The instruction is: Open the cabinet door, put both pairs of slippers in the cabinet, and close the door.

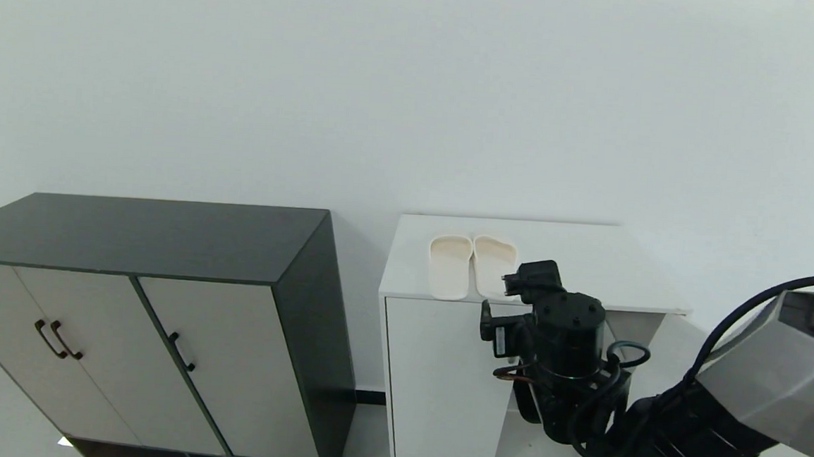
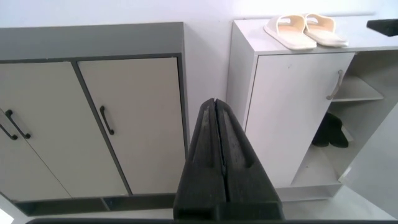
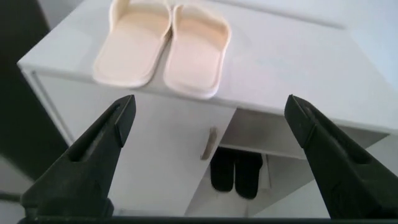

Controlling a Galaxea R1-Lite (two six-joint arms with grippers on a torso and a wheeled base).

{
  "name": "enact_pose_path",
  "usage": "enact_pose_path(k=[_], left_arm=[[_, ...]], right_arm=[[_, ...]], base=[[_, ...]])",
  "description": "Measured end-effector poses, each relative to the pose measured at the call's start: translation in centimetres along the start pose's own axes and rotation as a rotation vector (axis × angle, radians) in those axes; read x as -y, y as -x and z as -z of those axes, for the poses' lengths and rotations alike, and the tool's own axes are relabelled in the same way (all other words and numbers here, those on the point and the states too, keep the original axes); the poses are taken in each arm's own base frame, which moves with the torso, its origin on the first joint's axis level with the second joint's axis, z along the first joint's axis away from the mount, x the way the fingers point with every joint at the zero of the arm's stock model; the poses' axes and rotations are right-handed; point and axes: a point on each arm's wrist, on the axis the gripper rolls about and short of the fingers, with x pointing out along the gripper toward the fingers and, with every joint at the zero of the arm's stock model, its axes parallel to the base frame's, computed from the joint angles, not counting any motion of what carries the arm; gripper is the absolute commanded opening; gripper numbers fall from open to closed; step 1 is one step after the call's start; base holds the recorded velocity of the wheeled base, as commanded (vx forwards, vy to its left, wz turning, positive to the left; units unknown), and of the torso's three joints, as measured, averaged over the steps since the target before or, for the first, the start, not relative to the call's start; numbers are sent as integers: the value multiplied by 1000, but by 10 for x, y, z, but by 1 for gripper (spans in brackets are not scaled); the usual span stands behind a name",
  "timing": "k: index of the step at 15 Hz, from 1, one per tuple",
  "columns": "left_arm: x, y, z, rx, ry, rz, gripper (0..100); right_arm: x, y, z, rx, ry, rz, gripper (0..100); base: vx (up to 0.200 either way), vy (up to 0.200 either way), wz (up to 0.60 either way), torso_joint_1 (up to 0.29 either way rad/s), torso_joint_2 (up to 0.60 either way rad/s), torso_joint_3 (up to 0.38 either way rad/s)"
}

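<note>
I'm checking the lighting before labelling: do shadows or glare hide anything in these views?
Head view: soft, even light, no glare on the white cabinet top. Left wrist view: the black slippers sit in the shaded open compartment, still discernible. Right wrist view: the cream slippers are evenly lit; the black pair below is dark, detail lost.

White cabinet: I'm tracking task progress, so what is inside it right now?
In the open side of the white cabinet, a pair of black slippers sits below a shelf. Its closed door hides the other half. The cream slippers lie on top, outside.
</note>
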Motion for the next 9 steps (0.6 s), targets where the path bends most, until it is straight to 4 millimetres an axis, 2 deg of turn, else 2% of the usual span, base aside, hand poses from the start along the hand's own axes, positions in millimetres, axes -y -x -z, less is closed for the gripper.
enact_pose_path(k=[3, 5, 7, 9], left_arm=[[0, 0, 0, -1, -1, 0, 0], [0, 0, 0, 0, -1, 1, 0], [0, 0, 0, -1, -2, 0, 0], [0, 0, 0, -2, -2, 0, 0]], right_arm=[[-4, 10, -8, -186, -69, -82, 100], [-5, 18, -27, -193, -134, -166, 100], [-5, 20, -34, -168, -158, -174, 100], [-7, 17, -35, -132, -184, -176, 100]], base=[[0, 0, 0, 0, 0, 0], [0, 0, 0, 0, 0, 0], [0, 0, 0, 0, 0, 0], [200, 0, 0, 7, 0, 0]])
